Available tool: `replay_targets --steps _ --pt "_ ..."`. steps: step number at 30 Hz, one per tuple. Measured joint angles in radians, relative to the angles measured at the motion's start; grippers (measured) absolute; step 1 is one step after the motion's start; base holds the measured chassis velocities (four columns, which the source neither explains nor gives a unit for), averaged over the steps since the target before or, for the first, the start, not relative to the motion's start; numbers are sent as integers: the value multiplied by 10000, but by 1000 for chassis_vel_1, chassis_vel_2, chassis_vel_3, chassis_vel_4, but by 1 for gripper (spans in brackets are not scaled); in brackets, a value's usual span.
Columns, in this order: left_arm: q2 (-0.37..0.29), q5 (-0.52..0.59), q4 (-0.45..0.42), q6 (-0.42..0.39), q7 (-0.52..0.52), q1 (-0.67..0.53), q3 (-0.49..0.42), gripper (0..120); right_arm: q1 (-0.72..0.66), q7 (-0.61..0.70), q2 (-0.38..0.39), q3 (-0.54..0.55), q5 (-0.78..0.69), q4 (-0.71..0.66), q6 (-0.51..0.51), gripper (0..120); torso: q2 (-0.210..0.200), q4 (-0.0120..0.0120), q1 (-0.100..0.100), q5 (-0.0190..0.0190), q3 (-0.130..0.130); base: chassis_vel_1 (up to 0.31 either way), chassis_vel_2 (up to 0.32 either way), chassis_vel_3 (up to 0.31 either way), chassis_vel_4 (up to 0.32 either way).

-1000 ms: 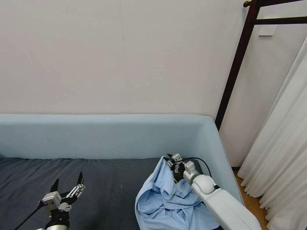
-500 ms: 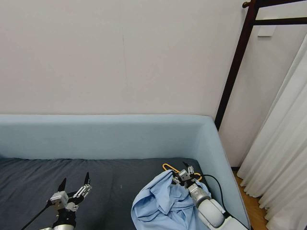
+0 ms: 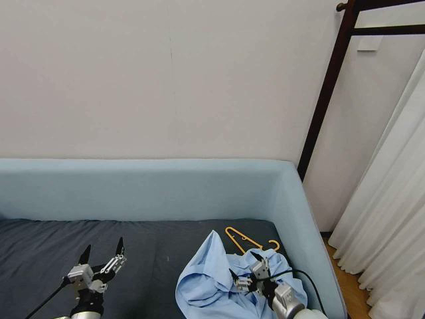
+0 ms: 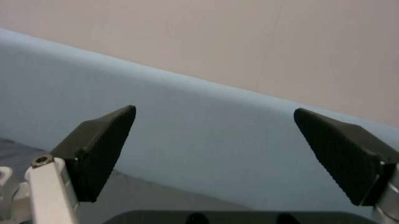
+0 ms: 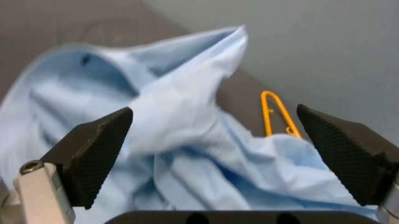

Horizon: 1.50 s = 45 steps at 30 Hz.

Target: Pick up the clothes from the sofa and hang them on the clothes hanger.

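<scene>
Pulled back toward the robot since half a second ago, the right gripper now hangs lower over the crumpled light-blue shirt, its black fingers spread wide, released and grasping nothing. That shirt lies heaped on the dark grey sofa seat at the head view's 5 o'clock, with an orange plastic hanger lying at its 1 o'clock. At 7 o'clock the left gripper hovers, also splayed open. A dark wooden clothes stand rises at 2 o'clock, well apart from the shirt.
</scene>
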State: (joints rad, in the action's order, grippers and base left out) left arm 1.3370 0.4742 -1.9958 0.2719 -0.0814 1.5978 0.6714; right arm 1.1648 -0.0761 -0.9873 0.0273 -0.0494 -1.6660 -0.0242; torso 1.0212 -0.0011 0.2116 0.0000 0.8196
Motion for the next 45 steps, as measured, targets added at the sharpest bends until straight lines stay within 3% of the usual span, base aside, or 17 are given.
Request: replay_targets --steps 4,9,25,31,35,45 --pt "-25 15 -9 5 -1 3 32 100 26 -699 -197 -146 1638 628 329 100 0 1 0 -1 0 0 0 0 0" --pt "-66 16 44 34 -5 12 51 100 -84 -423 -411 -124 3069 1051 1 100 0 0 1 -2 1 0 0 0 0" --pt "3 -5 66 5 3 -68 52 100 -704 -139 -627 394 4280 1760 -1385 100 0 0 1 -2 1 0 0 0 0" --pt "-29 4 96 -2 11 -79 149 100 -1130 280 -928 746 4333 2414 -1330 100 0 0 1 -2 1 0 0 0 0" --pt "-57 27 143 -9 17 -109 199 100 -1396 1227 -1284 957 4236 2996 -1206 100 -1 0 2 -1 1 0 0 0 0" --pt "41 -57 270 -12 44 -248 -3 100 -970 2972 -1281 1042 3710 2162 -522 100 0 -1 2 -3 1 0 0 0 0"
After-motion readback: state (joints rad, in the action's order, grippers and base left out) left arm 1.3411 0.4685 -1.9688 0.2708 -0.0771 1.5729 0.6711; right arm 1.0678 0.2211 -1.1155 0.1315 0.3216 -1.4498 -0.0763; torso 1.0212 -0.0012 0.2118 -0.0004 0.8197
